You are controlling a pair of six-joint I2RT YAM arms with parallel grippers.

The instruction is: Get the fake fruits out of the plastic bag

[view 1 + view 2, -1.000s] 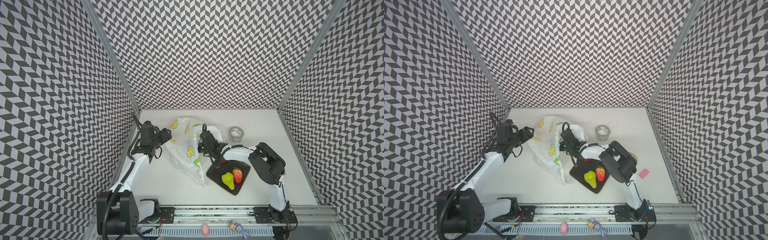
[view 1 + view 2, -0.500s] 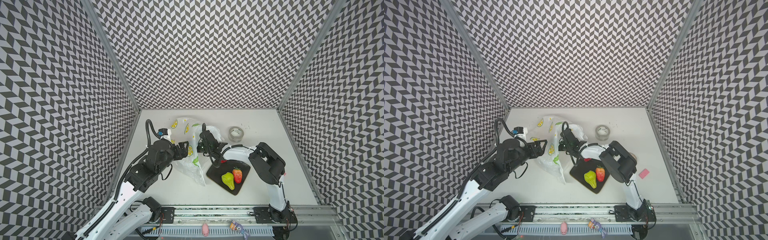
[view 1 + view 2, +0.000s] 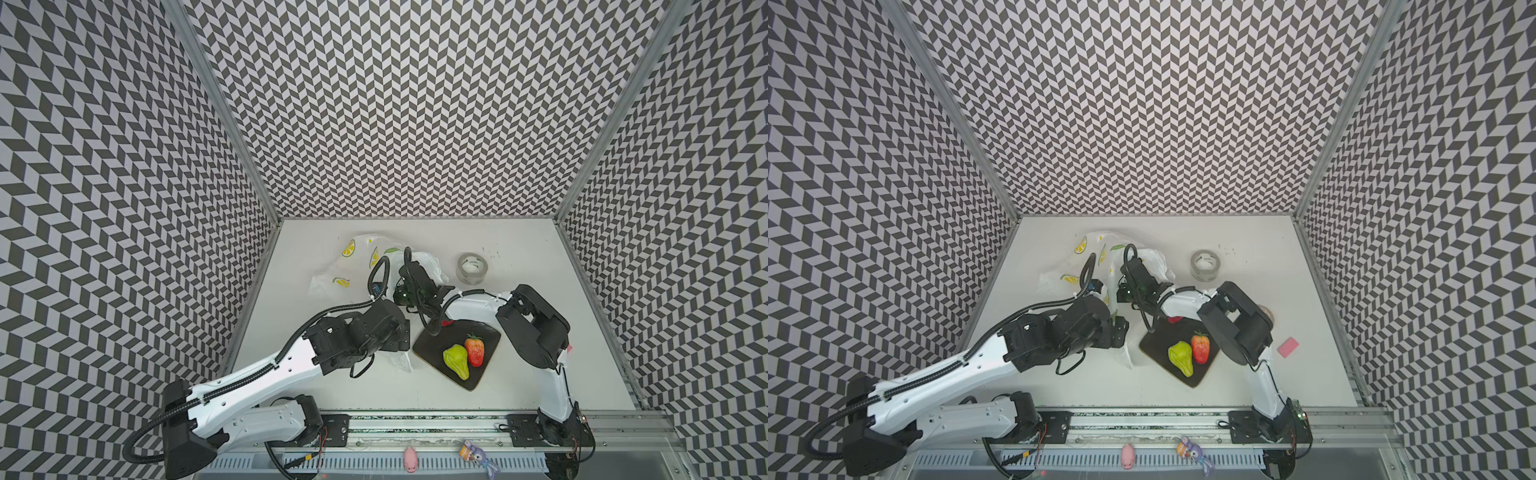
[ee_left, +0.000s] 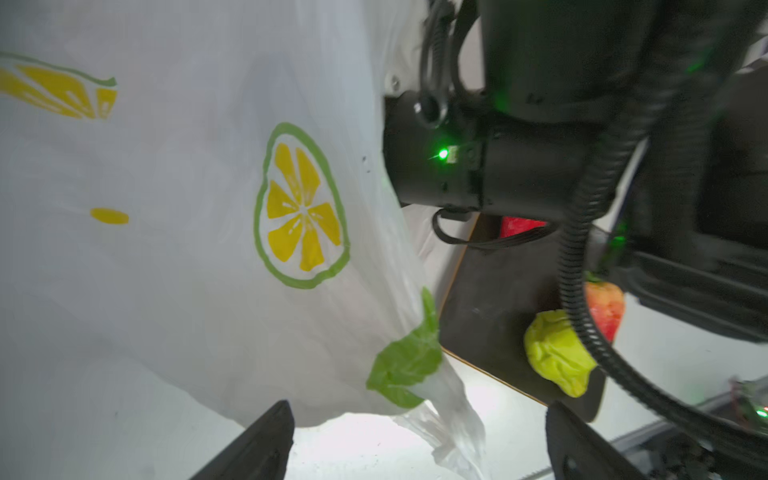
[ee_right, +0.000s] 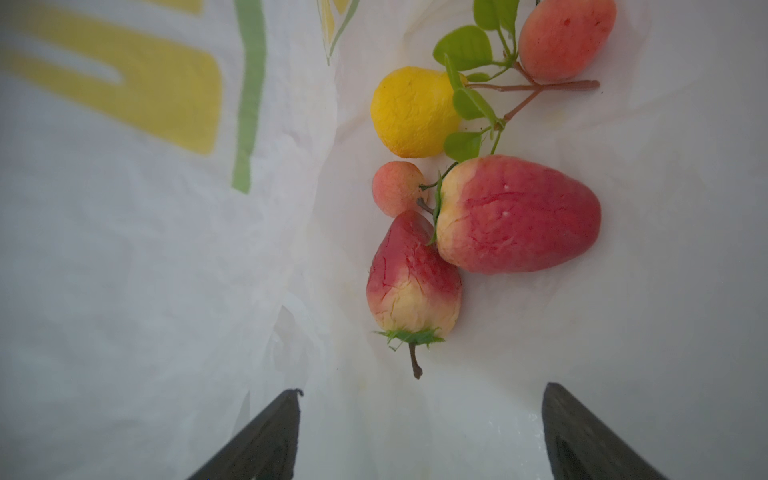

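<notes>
The plastic bag (image 3: 353, 266) lies crumpled at the back left of the table. My right gripper (image 5: 419, 399) is inside it, open and holding nothing. Ahead of it lie fake fruits: two strawberries (image 5: 515, 214), a yellow round one (image 5: 411, 112) and small pink round ones (image 5: 395, 187) on a leafy twig. A green pear (image 3: 456, 361) and a strawberry (image 3: 475, 351) rest on a black plate (image 3: 432, 345). My left gripper (image 4: 419, 415) is open just short of the bag's twisted near corner (image 4: 449, 411), beside the plate.
A clear tape roll (image 3: 471, 268) stands behind the right arm. A pink eraser (image 3: 1287, 347) lies at the right. A pink pig (image 3: 410, 459) and a purple toy (image 3: 476, 453) sit on the front rail. Patterned walls close three sides.
My left arm has swung from the left wall across to the bag's near corner by the plate, and its jaws have opened wider. The right arm has stayed in the bag.
</notes>
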